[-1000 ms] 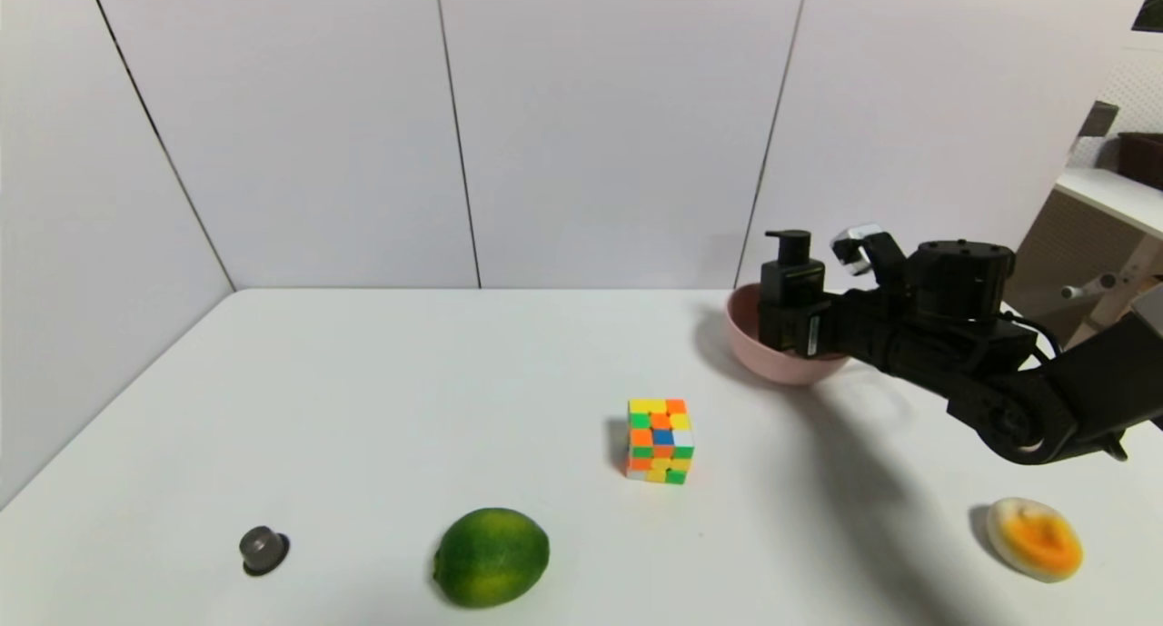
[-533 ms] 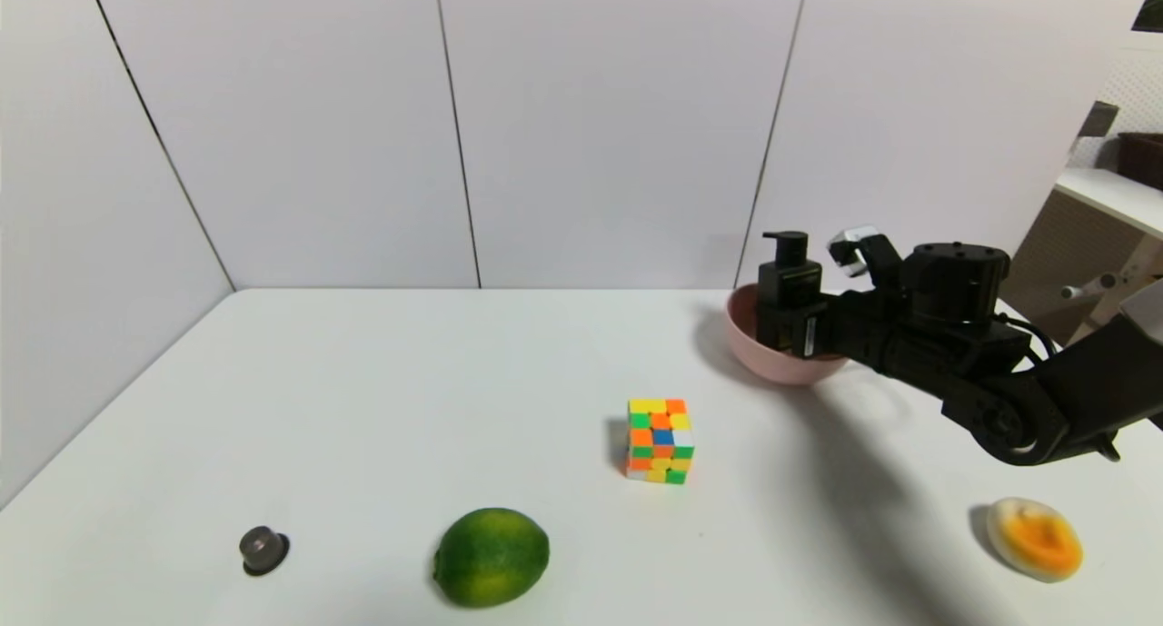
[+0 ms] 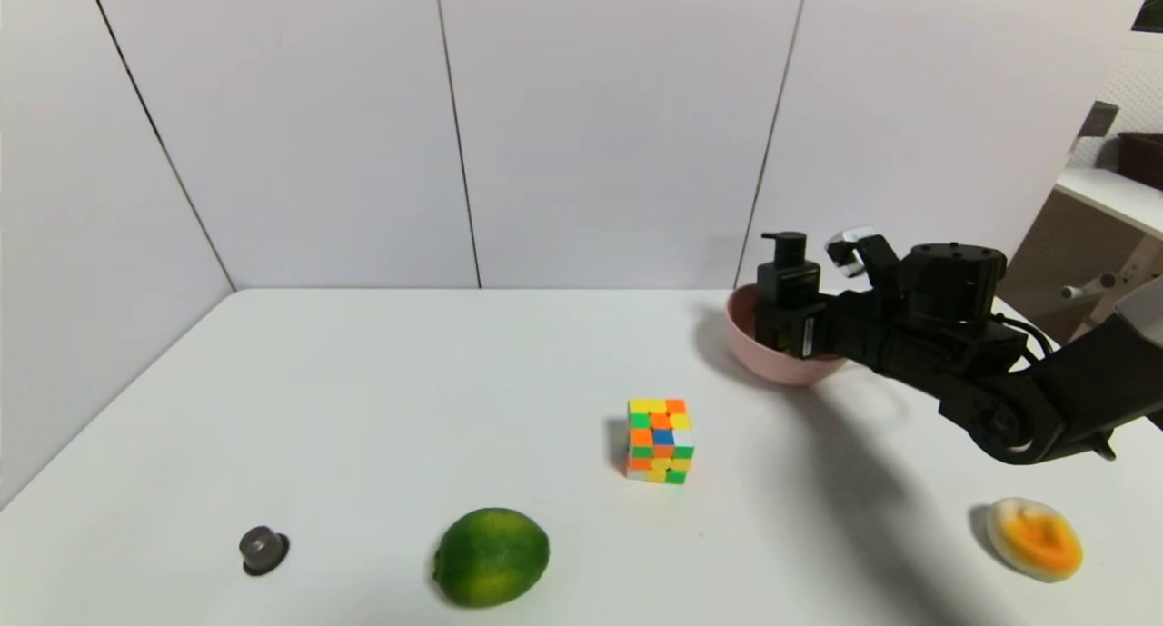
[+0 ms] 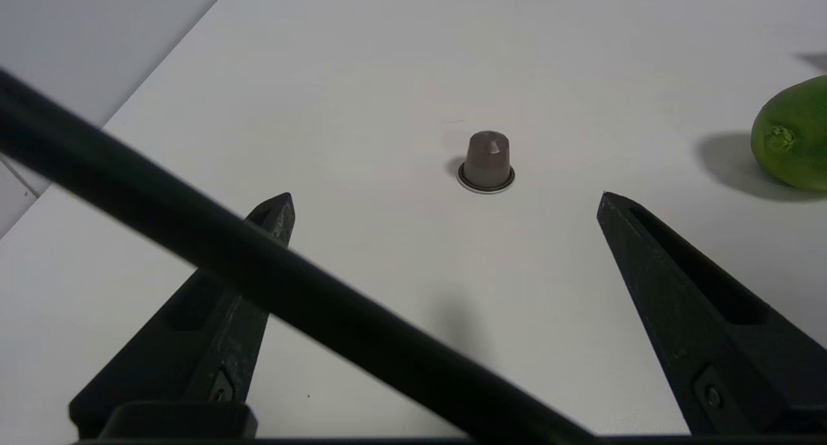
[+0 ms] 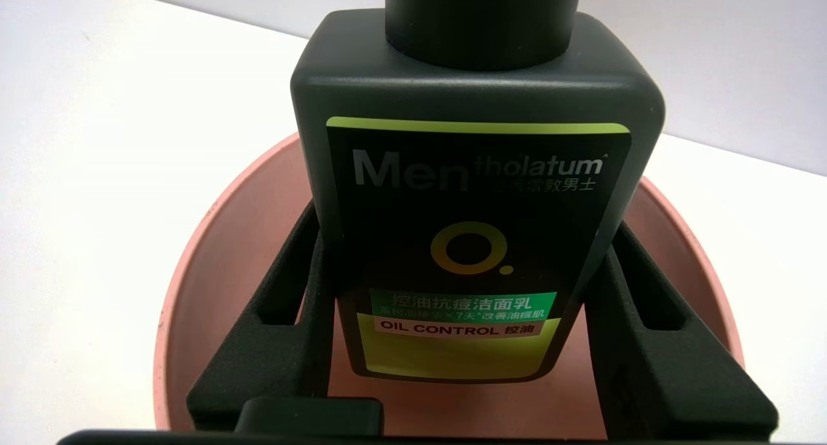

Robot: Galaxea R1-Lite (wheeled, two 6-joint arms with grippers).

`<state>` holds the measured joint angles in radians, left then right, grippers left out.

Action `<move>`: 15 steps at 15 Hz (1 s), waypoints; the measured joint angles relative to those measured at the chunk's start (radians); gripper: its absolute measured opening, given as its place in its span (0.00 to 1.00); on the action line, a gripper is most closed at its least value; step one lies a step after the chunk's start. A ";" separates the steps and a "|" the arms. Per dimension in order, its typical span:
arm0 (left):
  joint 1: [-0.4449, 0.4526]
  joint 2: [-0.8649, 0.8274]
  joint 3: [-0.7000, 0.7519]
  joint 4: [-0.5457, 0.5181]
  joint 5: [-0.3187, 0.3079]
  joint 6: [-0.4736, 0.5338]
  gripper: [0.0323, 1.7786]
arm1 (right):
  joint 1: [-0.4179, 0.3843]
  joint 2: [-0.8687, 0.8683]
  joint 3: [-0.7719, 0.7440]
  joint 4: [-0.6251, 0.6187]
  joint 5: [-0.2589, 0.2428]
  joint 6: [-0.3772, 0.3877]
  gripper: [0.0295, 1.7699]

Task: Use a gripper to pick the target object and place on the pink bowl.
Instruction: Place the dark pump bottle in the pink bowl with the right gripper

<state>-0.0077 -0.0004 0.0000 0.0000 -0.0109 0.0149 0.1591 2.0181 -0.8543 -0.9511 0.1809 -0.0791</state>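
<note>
The target object, a black pump bottle (image 3: pixel 789 281) with a green label, stands upright in my right gripper (image 3: pixel 792 322), which is shut on its sides. In the right wrist view the bottle (image 5: pixel 475 174) sits between the two black fingers (image 5: pixel 278 341) of the gripper (image 5: pixel 465 228). The pink bowl (image 5: pixel 219 270) lies directly below it. From the head, the pink bowl (image 3: pixel 750 353) is at the table's back right, and the bottle's lower part is behind its rim. Whether the bottle's base touches the bowl I cannot tell. My left gripper (image 4: pixel 444 201) hangs open over the table's front left.
A multicoloured cube (image 3: pixel 660 441) stands mid-table. A green lime (image 3: pixel 492 556) and a small brown capsule (image 3: pixel 263 549) lie near the front edge, and an orange-and-white round item (image 3: pixel 1035 538) at the front right. The capsule (image 4: pixel 486 161) is ahead of the left gripper, and a black cable (image 4: pixel 258 290) crosses that view.
My right gripper has crept slightly to the left with the bottle, staying over the bowl. Nothing else has moved.
</note>
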 joint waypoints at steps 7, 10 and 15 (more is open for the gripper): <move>0.000 0.000 0.000 0.000 0.000 0.000 0.95 | 0.000 -0.003 -0.008 0.001 -0.001 0.005 0.79; 0.000 0.000 0.000 0.000 0.000 0.000 0.95 | -0.003 -0.015 -0.017 0.001 0.000 0.007 0.85; 0.000 0.000 0.000 0.000 0.000 0.001 0.95 | -0.026 -0.097 -0.016 0.011 -0.001 0.010 0.90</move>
<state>-0.0077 -0.0004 0.0000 0.0000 -0.0104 0.0157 0.1328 1.9209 -0.8702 -0.9396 0.1802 -0.0687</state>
